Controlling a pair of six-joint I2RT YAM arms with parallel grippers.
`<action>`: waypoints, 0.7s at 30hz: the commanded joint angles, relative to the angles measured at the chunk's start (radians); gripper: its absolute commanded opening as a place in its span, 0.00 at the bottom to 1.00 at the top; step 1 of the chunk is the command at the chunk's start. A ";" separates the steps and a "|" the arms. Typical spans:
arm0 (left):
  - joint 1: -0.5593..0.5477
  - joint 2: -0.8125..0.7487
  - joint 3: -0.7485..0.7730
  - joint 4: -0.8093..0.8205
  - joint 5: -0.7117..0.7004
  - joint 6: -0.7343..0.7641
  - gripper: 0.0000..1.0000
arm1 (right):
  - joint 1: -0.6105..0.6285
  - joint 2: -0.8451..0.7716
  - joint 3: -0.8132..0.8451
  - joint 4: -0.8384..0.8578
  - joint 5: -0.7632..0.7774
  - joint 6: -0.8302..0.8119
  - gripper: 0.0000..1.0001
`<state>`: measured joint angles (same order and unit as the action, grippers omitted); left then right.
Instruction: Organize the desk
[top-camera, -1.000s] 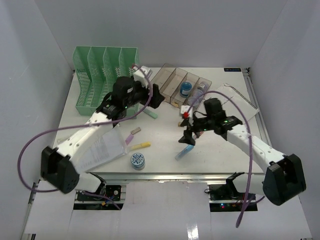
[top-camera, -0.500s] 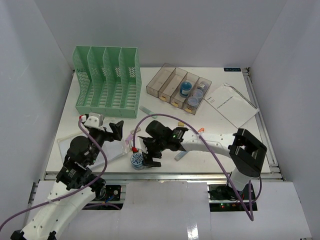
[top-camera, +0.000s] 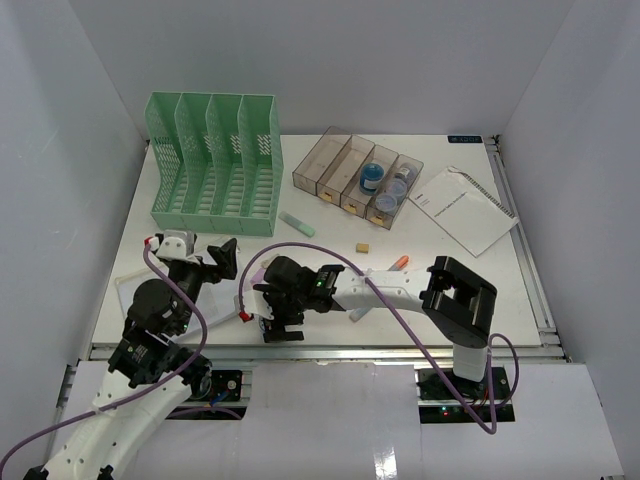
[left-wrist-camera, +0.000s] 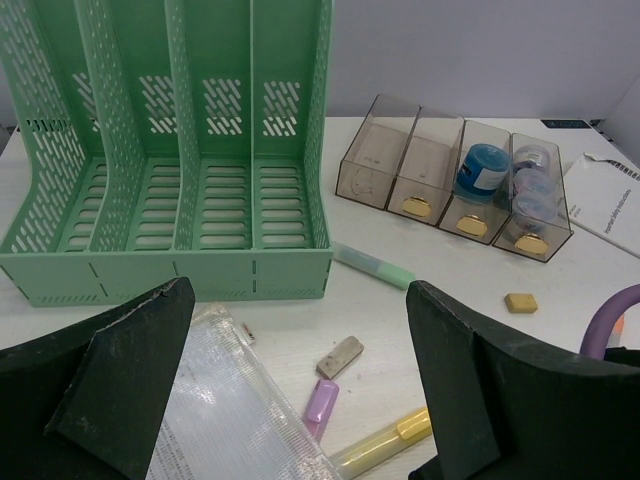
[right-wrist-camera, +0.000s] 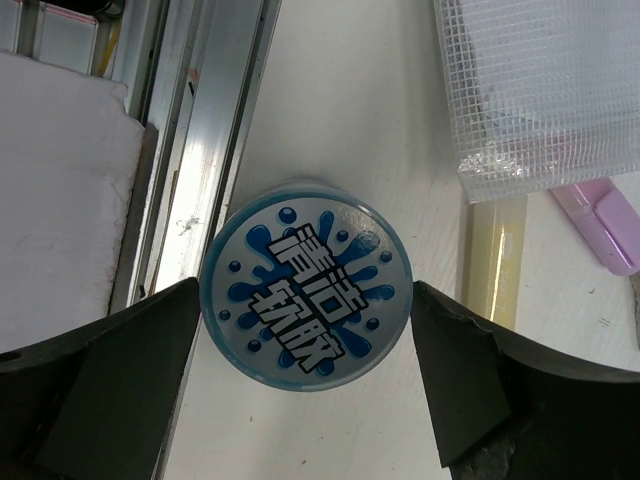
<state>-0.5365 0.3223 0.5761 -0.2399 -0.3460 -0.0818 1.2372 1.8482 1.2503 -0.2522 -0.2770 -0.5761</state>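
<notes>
Below, the desk (top-camera: 505, 265) spreads under both arms, its aluminium rail (right-wrist-camera: 205, 150) along the 6 o'clock edge of the top view. The right gripper (right-wrist-camera: 305, 290) hangs over the desk near 7 o'clock, close to that rail. Its jaws are spread, one on each side of a round blue-lidded tub (right-wrist-camera: 300, 320) that stands on the white top. Whether the pads touch the tub cannot be told. From the tub, the rail runs past at 6 o'clock, a mesh pouch (right-wrist-camera: 545, 90) lies at 10 o'clock and a yellow highlighter (right-wrist-camera: 490, 250) at 12 o'clock. The left gripper (left-wrist-camera: 300, 290) is over the desk's 8 o'clock corner, its jaws wide apart and holding nothing. Ahead of it on the desk, a green file rack (left-wrist-camera: 200, 170) stands at 11 o'clock and a clear tray (left-wrist-camera: 455, 180) at 1 o'clock.
</notes>
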 joint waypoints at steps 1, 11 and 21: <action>0.001 -0.028 -0.007 -0.012 -0.031 -0.009 0.98 | 0.007 0.016 0.060 0.030 0.027 0.019 0.90; 0.003 -0.051 -0.007 -0.014 -0.042 -0.009 0.98 | 0.009 0.028 0.073 0.022 -0.018 0.043 0.81; 0.002 -0.073 -0.009 -0.016 -0.060 -0.009 0.98 | 0.008 -0.016 0.061 -0.013 -0.039 0.007 0.29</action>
<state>-0.5365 0.2549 0.5690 -0.2475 -0.3860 -0.0868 1.2400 1.8671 1.2865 -0.2548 -0.3005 -0.5376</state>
